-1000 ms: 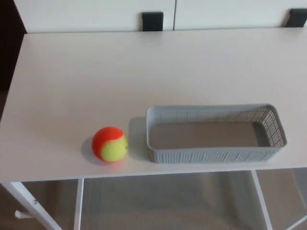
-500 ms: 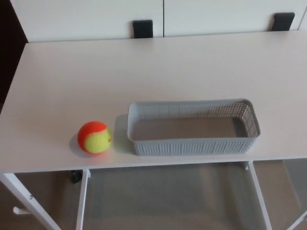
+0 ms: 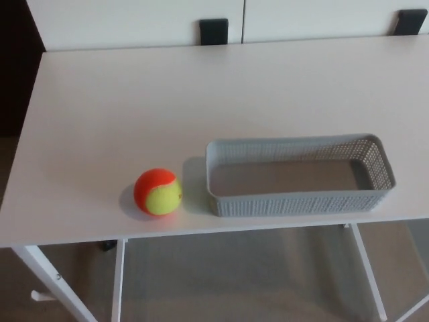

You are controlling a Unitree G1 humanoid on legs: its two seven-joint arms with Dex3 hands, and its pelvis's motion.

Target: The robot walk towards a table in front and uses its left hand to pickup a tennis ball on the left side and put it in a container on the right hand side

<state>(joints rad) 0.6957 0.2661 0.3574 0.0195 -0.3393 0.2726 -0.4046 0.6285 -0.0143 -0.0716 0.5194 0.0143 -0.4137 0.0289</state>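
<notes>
While no hand showed, grip: could not be told.
Tennis ball (image 3: 157, 192): lay near table (image 3: 167, 94) edge, reachable.
Container (image 3: 295, 202): just beside, empty, ready.

I am looking down at a white rectangular tabletop (image 3: 167, 100). An orange-and-yellow tennis ball (image 3: 157, 192) is sitting on it near the front edge, toward my left. A grey perforated plastic basket (image 3: 295, 202) is lying on the same surface just to the right of the ball, close but not touching, its long side running along the front edge. Behind the far edge, two black blocks are showing: one (image 3: 213, 31) beyond the basket's left end, one (image 3: 409, 21) at the far right. White metal legs (image 3: 119, 282) are standing below the front edge.
</notes>
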